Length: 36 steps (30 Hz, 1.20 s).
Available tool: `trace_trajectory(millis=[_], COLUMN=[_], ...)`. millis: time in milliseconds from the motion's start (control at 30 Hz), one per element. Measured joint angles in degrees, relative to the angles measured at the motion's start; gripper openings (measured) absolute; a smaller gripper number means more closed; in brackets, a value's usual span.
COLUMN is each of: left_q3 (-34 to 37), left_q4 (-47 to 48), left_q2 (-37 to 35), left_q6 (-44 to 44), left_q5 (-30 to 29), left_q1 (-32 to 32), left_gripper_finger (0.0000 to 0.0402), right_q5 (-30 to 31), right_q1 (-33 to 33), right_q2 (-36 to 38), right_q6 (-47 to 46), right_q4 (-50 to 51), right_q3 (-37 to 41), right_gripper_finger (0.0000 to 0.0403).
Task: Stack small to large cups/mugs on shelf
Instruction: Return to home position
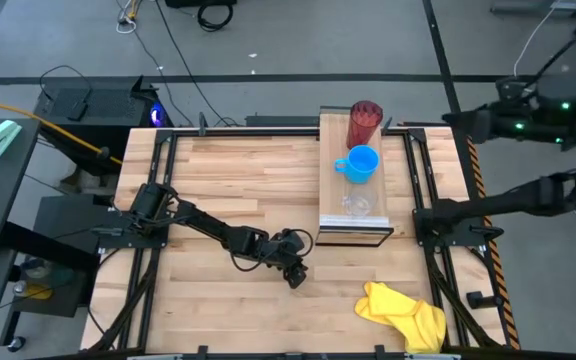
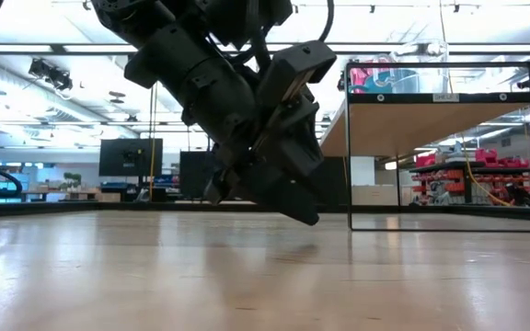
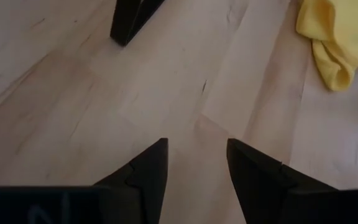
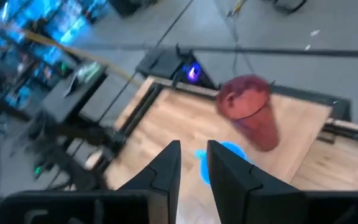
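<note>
The shelf (image 1: pixel 326 180) stands on the table right of centre. On it stand the dark red tumbler (image 1: pixel 364 122) at the far end, the blue mug (image 1: pixel 360 164) in the middle and the clear plastic cup (image 1: pixel 358 206) at the near end, each on its base. My left gripper (image 1: pixel 294 274) is open and empty, low over the bare wooden tabletop to the near left of the shelf; its fingers show apart in the left wrist view (image 3: pixel 197 163). My right gripper (image 4: pixel 194 163) is moving high off the table's far right, its fingers a narrow gap apart, looking at the tumbler (image 4: pixel 250 112).
A crumpled yellow cloth (image 1: pixel 403 312) lies near the table's front edge, right of my left gripper, and also shows in the left wrist view (image 3: pixel 337 43). A dark shelf leg (image 3: pixel 129 22) stands ahead of the left fingers. Bare tabletop lies to the left.
</note>
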<state>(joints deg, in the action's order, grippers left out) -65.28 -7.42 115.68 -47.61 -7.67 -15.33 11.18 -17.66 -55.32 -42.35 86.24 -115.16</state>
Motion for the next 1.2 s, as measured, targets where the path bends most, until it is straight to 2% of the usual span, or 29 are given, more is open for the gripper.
trace_trajectory(millis=[100, 233, 300, 367, 467, 533, 633, 700, 800, 967, 1067, 1200], left_q3=[0.0, 0.0, 0.0, 0.0, 0.0, 0.1, 0.0, 0.0, 0.0, 0.0, 0.0, 0.0], left_q4=[-0.7, -5.1, -9.4, -14.1, -19.7, -21.8, -21.9, -21.1, -19.2, -9.2, -5.6, -5.2], left_q2=[0.0, 0.0, -0.1, -0.9, -3.6, -6.8, -14.1, -19.8, -29.2, -43.9, -51.4, -59.9], left_q6=[-2.9, -4.7, -4.3, -3.0, 0.1, 3.3, 10.5, 16.7, 26.5, 40.9, 42.1, 34.6], left_q5=[0.0, 0.8, 3.1, 5.9, 9.6, 11.3, 12.5, 12.5, 12.5, 12.5, 12.4, 12.5], left_q1=[0.2, 0.8, 1.1, 1.1, 1.1, 1.0, 1.1, 1.1, 1.3, 1.4, 1.4, 0.5], left_gripper_finger=[0.0172, 0.0172, 0.0172, 0.0172, 0.0172, 0.0172, 0.0172, 0.0172, 0.0172, 0.0172, 0.0172, 0.0172], right_q5=[4.7, 3.6, -1.0, -8.5, -23.0, -30.2, -31.5, -30.7, -30.8, -30.8, -31.0, -35.3], right_q1=[1.0, 1.0, 1.0, 1.1, 3.7, 7.0, 12.7, 16.6, 21.9, 30.6, 33.5, 35.6], right_q2=[4.9, 11.0, 13.5, 15.9, 17.9, 17.9, 17.8, 17.9, 17.6, 15.9, 15.9, 16.1], right_q6=[-0.5, 1.6, 2.5, 3.0, 4.7, 5.3, 6.8, 7.9, 7.8, 8.4, 9.1, 8.0], right_q4=[-4.2, -13.7, -21.3, -33.5, -60.6, -79.3, -97.2, -101.3, -100.2, -102.7, -103.1, -102.7], right_q3=[8.4, 23.6, 32.3, 40.4, 50.5, 54.9, 59.0, 60.5, 61.3, 60.3, 56.6, 50.2], right_gripper_finger=[0.0085, 0.0085, 0.0085, 0.0085, 0.0085, 0.0085, 0.0085, 0.0085, 0.0085, 0.0085, 0.0085, 0.0085])
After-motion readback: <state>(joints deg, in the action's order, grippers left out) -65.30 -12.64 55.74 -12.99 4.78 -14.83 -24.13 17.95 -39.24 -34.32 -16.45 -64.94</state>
